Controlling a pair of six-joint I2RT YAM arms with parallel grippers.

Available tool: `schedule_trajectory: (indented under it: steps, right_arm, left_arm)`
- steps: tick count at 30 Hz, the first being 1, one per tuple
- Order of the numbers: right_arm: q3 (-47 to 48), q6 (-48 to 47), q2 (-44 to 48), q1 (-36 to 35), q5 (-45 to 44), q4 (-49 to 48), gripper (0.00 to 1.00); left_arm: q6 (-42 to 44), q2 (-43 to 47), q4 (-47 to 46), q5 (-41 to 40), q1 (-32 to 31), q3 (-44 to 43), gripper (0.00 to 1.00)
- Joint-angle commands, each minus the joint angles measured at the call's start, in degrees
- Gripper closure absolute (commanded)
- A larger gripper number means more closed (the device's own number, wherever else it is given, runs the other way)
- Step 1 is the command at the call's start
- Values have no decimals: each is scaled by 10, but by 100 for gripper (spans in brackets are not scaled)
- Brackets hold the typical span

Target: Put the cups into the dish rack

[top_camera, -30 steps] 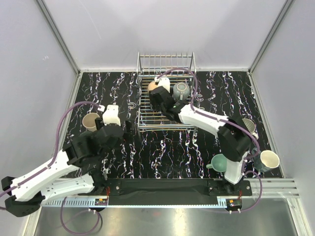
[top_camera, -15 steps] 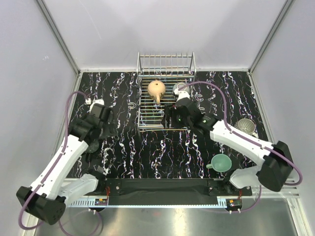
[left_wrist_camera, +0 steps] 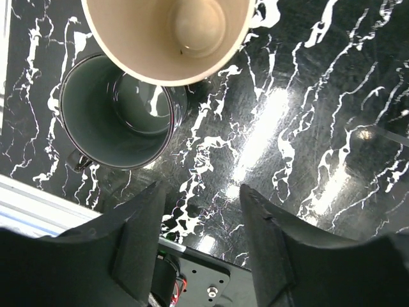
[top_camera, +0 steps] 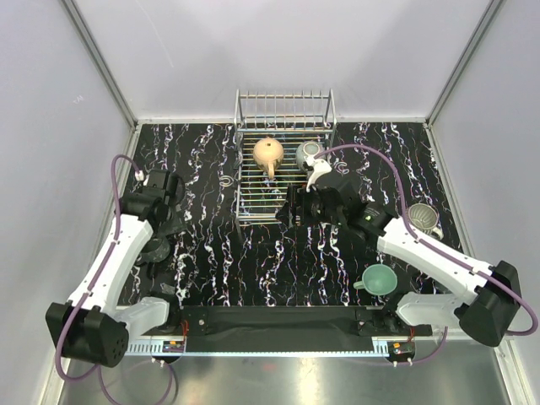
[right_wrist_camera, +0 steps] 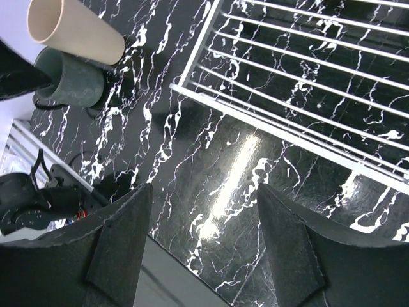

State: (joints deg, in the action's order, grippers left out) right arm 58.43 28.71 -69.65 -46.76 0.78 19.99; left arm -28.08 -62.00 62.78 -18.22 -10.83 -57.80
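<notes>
cups sit side by side, beige cup [left_wrist_camera: 167,25] and dark grey cup [left_wrist_camera: 115,112], just beyond the left gripper [left_wrist_camera: 201,195], half open, empty; centre on one rim before closing. right gripper [right_wrist_camera: 203,192] gapes empty near dish rack [top_camera: 284,105].

No writing, label, brand, number or sign can be read in any of the views.
</notes>
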Motion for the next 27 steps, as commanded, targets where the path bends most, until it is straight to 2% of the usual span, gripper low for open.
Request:
schedule_trajectory:
  steps: [1, 8, 13, 23, 27]
  right_arm:
    - [-9, -18, 29, -3, 16, -21, 27]
    - [-22, -20, 61, -3, 12, -23, 26]
    - [-33, -27, 79, -3, 2, -22, 25]
    - [-36, -28, 79, -3, 11, -28, 25]
    - [-32, -34, 72, -3, 13, -22, 25]
  left_arm:
    - [-24, -11, -15, -8, 9, 0, 46]
    - [-26, -23, -34, -32, 33, 4, 46]
    - [-38, -18, -52, -9, 68, 25, 46]
    - [-82, 0, -50, -40, 105, 40, 48]
    - [-96, 35, -52, 3, 108, 38, 52]
